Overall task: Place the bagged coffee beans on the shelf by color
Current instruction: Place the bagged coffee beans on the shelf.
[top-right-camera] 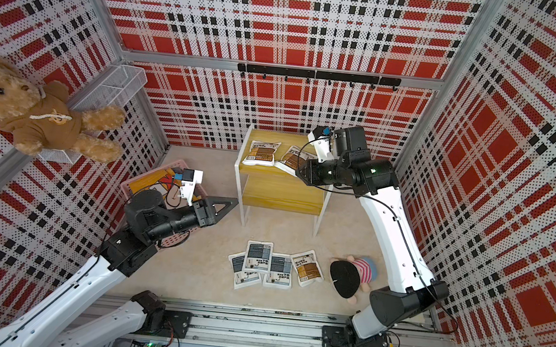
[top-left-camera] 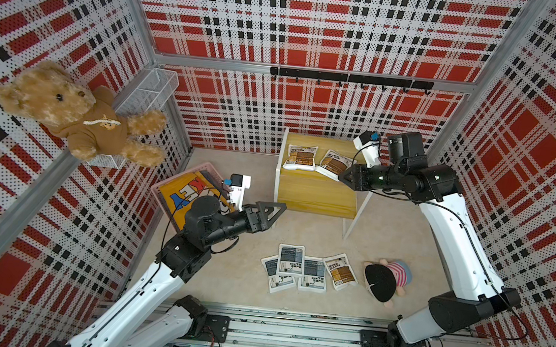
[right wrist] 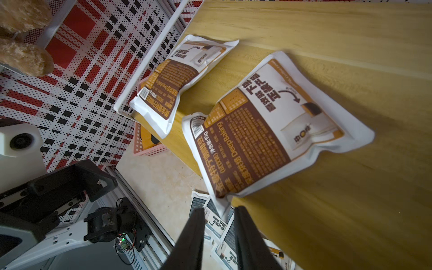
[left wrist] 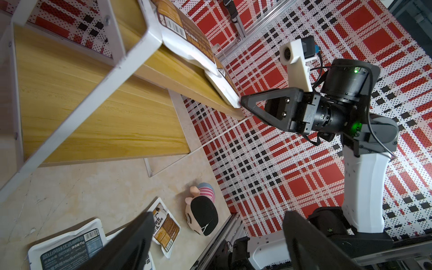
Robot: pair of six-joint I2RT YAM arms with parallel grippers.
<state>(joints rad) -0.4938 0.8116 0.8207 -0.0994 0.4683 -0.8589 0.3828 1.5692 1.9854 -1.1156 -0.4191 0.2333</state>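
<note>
Printed along the brown panel of the nearer brown pouch point(right wrist: 268, 131) on the shelf point(right wrist: 350, 210): "Deep Baking", with "15g" and a barcode near the corner. On the grey pouch point(left wrist: 67, 247) flat on the bench point(left wrist: 93, 198): "Medium Roast", "15g", a barcode, and Chinese characters, possibly 蓝山风味. On the yellow cloth point(top-left-camera: 179, 192) in the pink basket point(top-left-camera: 177, 176): big block letters, upside down, not clearly legible. Fine print on the second brown pouch point(right wrist: 177, 77): too small to read.

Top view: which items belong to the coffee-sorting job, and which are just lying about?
Job: two brown-label pouches on the shelf; floor brown-label pouch; three grey-label pouches.
Lying about: teddy bear; wire basket; pink basket; yellow cloth; plush doll.
</note>
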